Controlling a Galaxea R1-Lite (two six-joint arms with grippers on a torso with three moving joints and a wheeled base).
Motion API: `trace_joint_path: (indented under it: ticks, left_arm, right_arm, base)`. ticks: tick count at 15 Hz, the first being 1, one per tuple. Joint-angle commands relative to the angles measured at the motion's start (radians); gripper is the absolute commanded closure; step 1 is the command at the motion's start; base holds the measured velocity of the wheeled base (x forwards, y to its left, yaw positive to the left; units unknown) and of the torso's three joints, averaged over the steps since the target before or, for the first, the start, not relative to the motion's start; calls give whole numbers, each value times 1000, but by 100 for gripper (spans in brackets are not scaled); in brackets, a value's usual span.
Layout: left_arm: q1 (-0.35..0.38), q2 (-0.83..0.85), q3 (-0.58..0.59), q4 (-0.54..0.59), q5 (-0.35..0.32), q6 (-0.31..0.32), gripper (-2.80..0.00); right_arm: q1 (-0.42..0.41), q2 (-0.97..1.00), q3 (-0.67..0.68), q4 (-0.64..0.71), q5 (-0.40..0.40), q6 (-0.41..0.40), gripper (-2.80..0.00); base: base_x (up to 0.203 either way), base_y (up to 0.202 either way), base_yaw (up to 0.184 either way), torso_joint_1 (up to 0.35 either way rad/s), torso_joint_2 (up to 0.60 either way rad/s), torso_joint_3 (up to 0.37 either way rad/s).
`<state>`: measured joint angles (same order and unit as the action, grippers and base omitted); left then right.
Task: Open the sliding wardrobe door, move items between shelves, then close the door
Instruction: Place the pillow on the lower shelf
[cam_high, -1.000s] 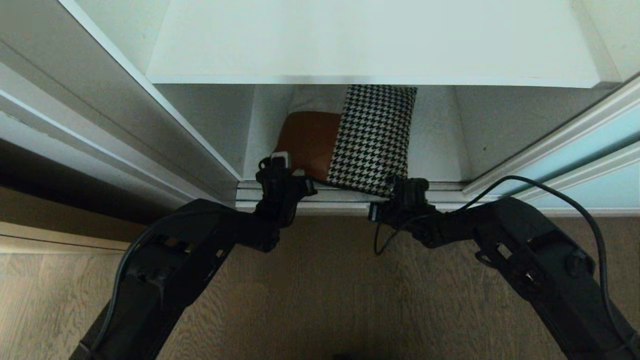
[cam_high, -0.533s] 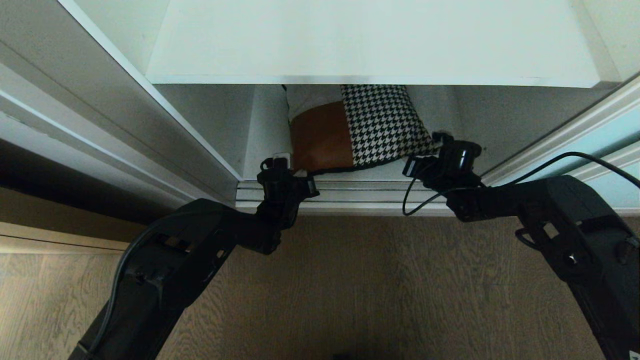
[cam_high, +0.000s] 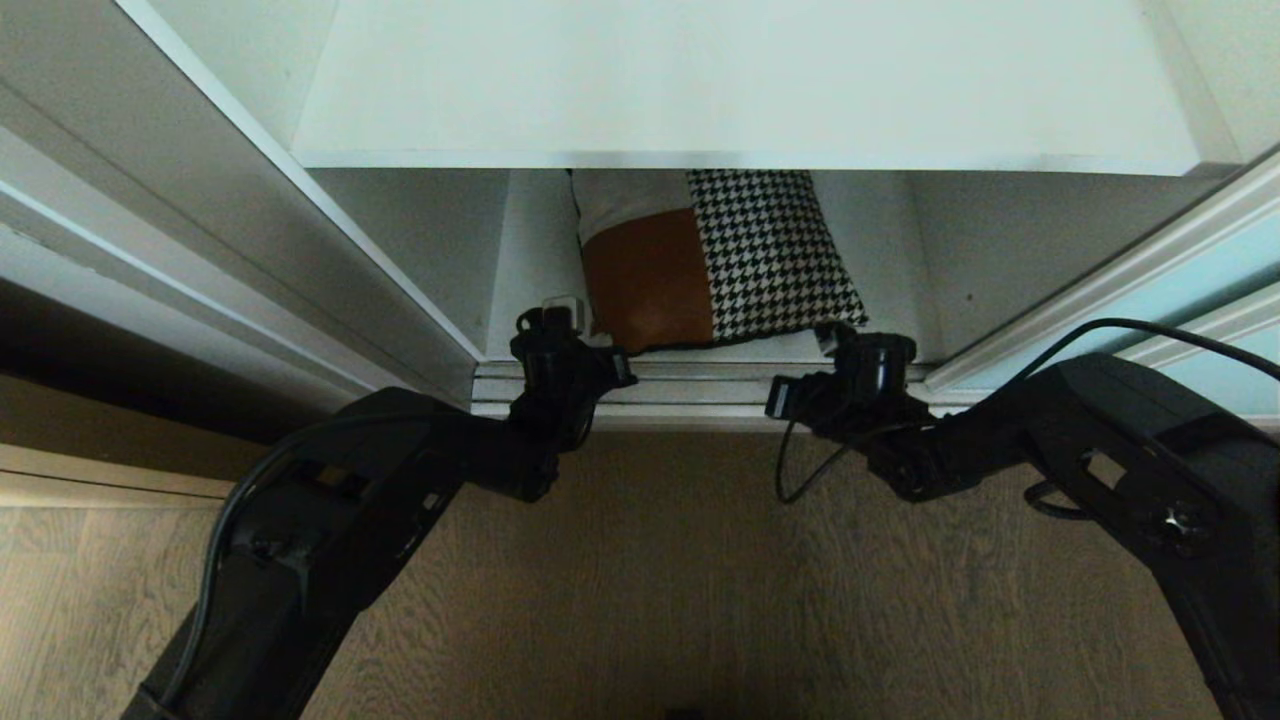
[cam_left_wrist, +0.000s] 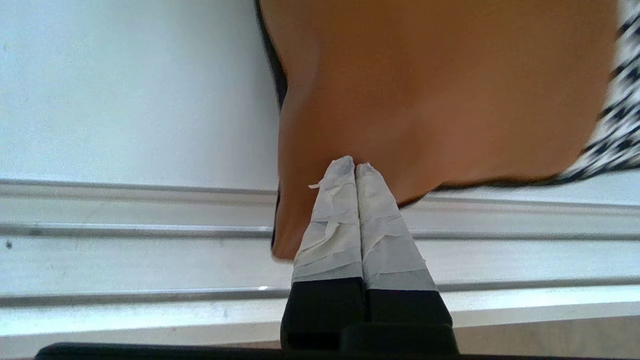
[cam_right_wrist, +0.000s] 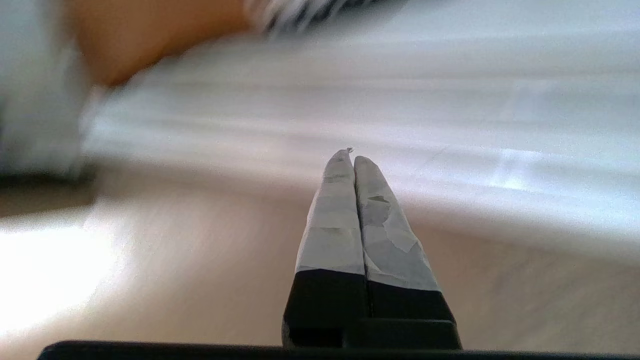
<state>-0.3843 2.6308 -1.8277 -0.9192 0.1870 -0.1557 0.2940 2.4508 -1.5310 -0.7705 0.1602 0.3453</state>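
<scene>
Head view: the cushion (cam_high: 715, 265) lies flat on the bottom shelf (cam_high: 885, 270) under the upper shelf (cam_high: 740, 80), its tan half toward the left gripper (cam_high: 560, 318) and its houndstooth half toward the right gripper (cam_high: 830, 345). Both pairs of taped fingers are clenched with nothing between them. The left fingertips (cam_left_wrist: 355, 170) touch the cushion's tan near edge above the door track (cam_left_wrist: 125, 260); the right gripper sits just off its near right corner.

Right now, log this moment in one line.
left gripper: shut, tips at cushion | right gripper: shut, empty | cushion: bottom shelf
</scene>
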Motion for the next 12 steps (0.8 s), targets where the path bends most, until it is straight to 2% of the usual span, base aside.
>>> trace_joint_path:
  ticks: [1, 5, 6, 8, 9, 12]
  left_arm:
    - [3, -73, 14, 11, 2, -4, 0]
    - [-8, -298, 94, 121, 2, 0, 0]
    - [-13, -370, 137, 147, 4, 2, 0]
    - [-21, -504, 311, 171, 11, 7, 0]
    - [-25, -578, 406, 175, 23, 13, 0]
    - [-27, -782, 637, 176, 103, 41, 0]
  right_arm:
    - [59, -96, 154, -60, -3, 3, 0]
    - [78, -392, 391, -82, -8, 17, 0]
    - [85, -475, 457, -73, -10, 21, 0]
    - [108, -632, 587, -31, -23, 26, 0]
    - [129, -702, 655, -4, -53, 28, 0]
    - [212, -864, 844, 31, -266, 28, 0]
  base:
    - [0, 0, 0, 0, 0, 0]
    - [0, 0, 0, 0, 0, 0]
    - [0, 0, 0, 0, 0, 0]
    - [0, 0, 0, 0, 0, 0]
    - [0, 0, 0, 0, 0, 0]
    - [0, 0, 0, 0, 0, 0]
